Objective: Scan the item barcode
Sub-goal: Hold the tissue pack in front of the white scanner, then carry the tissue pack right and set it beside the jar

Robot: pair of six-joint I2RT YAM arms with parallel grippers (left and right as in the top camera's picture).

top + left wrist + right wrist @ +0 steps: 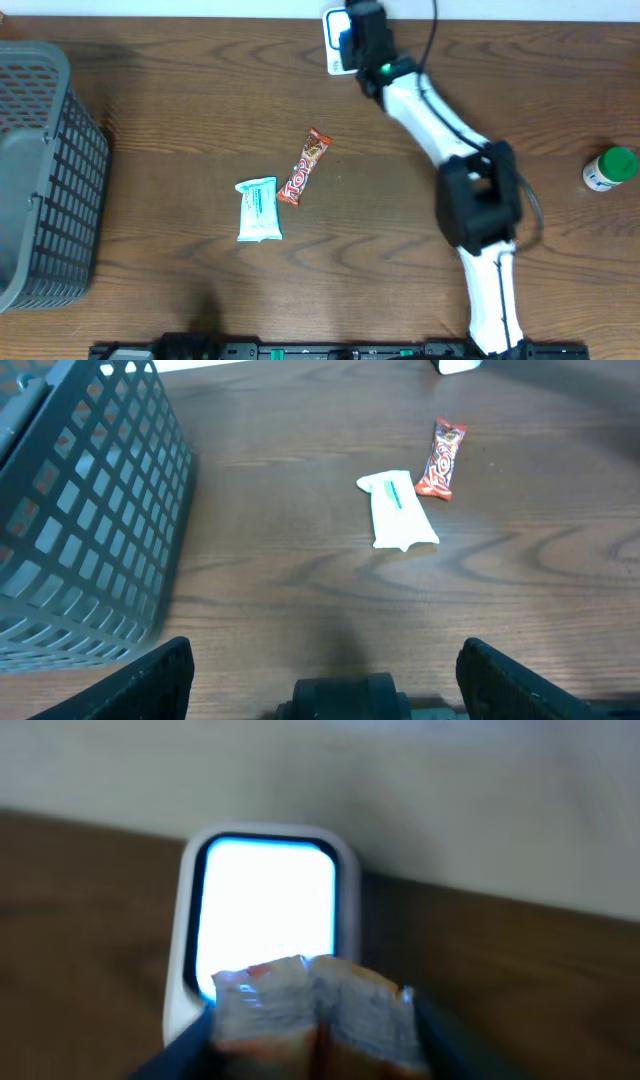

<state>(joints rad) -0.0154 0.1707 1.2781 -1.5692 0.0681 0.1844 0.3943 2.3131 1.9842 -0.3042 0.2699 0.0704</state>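
Observation:
A white barcode scanner with a bright lit window stands at the table's far edge. My right gripper is shut on a crinkled silver and orange snack packet and holds it just in front of that window. The view is blurred, and the dark fingers press both sides of the packet. From overhead, the right gripper sits beside the scanner and hides the packet. My left gripper hangs open and empty high over the near table.
A red candy bar and a white and teal packet lie mid-table. A grey mesh basket stands at the left edge. A white bottle with a green cap stands at the right edge.

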